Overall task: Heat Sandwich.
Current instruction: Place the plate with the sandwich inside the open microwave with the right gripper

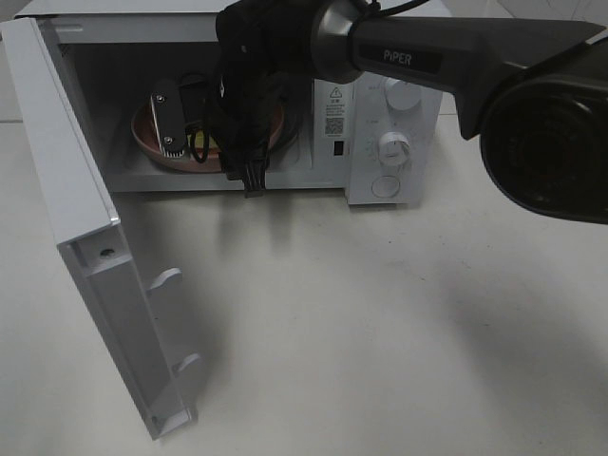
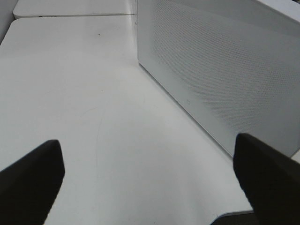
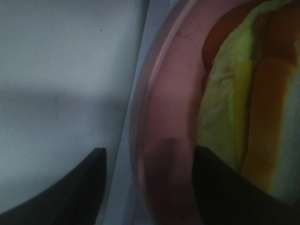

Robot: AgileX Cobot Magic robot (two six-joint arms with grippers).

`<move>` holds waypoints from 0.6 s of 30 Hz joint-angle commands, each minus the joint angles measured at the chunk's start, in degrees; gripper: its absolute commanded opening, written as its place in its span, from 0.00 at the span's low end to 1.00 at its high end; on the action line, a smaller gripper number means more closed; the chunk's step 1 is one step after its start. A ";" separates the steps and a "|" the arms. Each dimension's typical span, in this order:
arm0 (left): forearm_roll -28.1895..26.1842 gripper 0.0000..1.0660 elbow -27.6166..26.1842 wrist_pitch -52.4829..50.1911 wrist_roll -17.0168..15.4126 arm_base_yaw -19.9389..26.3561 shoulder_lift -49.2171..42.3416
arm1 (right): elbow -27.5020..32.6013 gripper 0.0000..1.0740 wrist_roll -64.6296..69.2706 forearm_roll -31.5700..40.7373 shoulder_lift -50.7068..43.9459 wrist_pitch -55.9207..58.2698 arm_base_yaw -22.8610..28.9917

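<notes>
Status: loading looked about done, heating not started.

- Microwave [image 1: 389, 104] sat on the bench [image 1: 380, 332], its door [image 1: 85, 237] swung wide open.
- Right arm reached into the cavity. The pink plate [image 1: 152, 142] lay on the cavity floor, as far as the high view showed.
- Sandwich [image 3: 248, 117] was on that plate, so inside the oven. Only the right wrist view showed it clearly: white bread, orange crust and yellow-green filling. In the high view the arm partly hid it.
- Right gripper [image 3: 149, 154]: jaws spread, straddling the plate rim with one finger outside and one over the plate floor beside the sandwich. There was a gap on both sides of the rim, so I read it as not pinching. Couldn't tell whether the finger by the sandwich touched it.
- Left gripper [image 2: 147, 173]: jaws spread wide with nothing between them, over bare bench next to the outer face of the microwave's open door. It was out of the high view.

Done, by my read: door open, plate and sandwich in the cavity.

Left to do: get the right arm clear of the cavity, shut the door, turn the lower dial [image 1: 394, 147]. Dial settings weren't readable.

Risk: the open door stood well out from the cavity, so closing it needed a long sweep.
</notes>
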 commanded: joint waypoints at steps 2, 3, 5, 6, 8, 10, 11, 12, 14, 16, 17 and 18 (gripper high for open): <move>-0.40 0.86 0.17 -0.46 -0.29 -0.34 -1.49 | -0.46 0.62 1.32 0.23 0.11 1.09 0.00; -0.40 0.86 0.17 -0.46 -0.29 -0.34 -1.49 | -0.46 0.62 1.32 0.23 0.11 1.09 0.00; -0.40 0.86 0.17 -0.46 -0.29 -0.34 -1.49 | 0.40 0.64 2.06 0.23 -0.52 0.46 0.00; -0.40 0.86 0.17 -0.46 -0.29 -0.34 -1.49 | 0.74 0.65 2.18 0.23 -0.80 0.46 0.00; -0.40 0.86 0.17 -0.46 -0.29 -0.34 -1.49 | 2.18 0.65 2.18 0.23 -1.49 0.06 0.00; -0.40 0.86 0.17 -0.46 -0.29 -0.34 -1.49 | 4.01 0.65 2.18 0.17 -2.58 -1.03 0.00; -0.40 0.86 0.17 -0.46 -0.23 -0.34 -1.49 | 4.93 0.65 2.18 0.17 -3.04 -1.60 0.00; -0.40 0.86 0.17 -0.46 -0.23 -0.34 -1.49 | 7.05 0.65 2.18 0.17 -4.07 -2.64 0.00; -0.40 0.86 0.17 -0.46 -0.23 -0.34 -1.49 | 7.85 0.66 2.18 0.17 -4.58 -2.86 0.00; -0.40 0.86 0.17 -0.46 -0.23 -0.34 -1.49 | 9.85 0.66 2.12 0.17 -5.79 -3.32 0.00; -0.40 0.86 0.17 -0.46 -0.23 -0.34 -1.49 | 9.85 0.66 2.12 0.17 -5.79 -3.32 0.00; -0.40 0.86 0.17 -0.46 -0.23 -0.34 -1.49 | 11.97 0.67 2.12 0.23 -7.28 -4.24 0.00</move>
